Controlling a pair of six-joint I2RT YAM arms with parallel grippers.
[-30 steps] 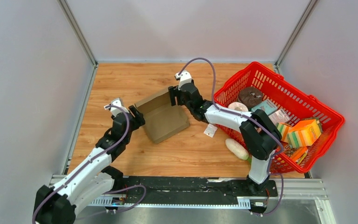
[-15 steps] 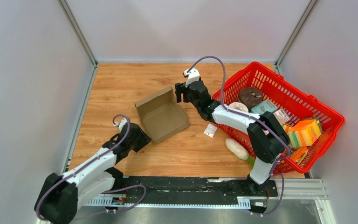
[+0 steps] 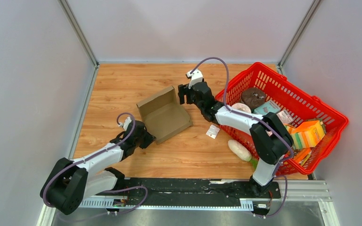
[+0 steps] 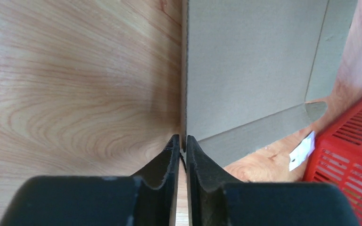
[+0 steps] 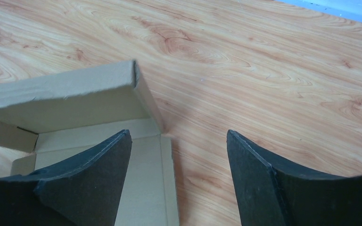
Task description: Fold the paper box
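Observation:
The paper box [image 3: 167, 120] is brown cardboard lying open on the wooden table, its back wall standing up along the far-left side. My left gripper [image 3: 150, 139] lies low at the box's near-left corner. In the left wrist view its jaws [image 4: 184, 140] are pinched together on the thin edge of the paper box [image 4: 254, 61]. My right gripper [image 3: 184, 95] hovers open over the far-right corner. In the right wrist view, one fingertip of the right gripper [image 5: 178, 133] is above the floor of the paper box [image 5: 66, 99] and the other above bare wood.
A red basket [image 3: 245, 77] holding several packaged goods fills the right side, also seen as the red basket [image 4: 353, 155]. A small white packet [image 3: 212, 131] and a pale oblong item [image 3: 239, 149] lie between box and basket. Grey walls enclose the table.
My left gripper drew back from the box's left side, came in at the near-left corner and closed on the edge. My right gripper moved slightly right, off the raised wall, and stays open.

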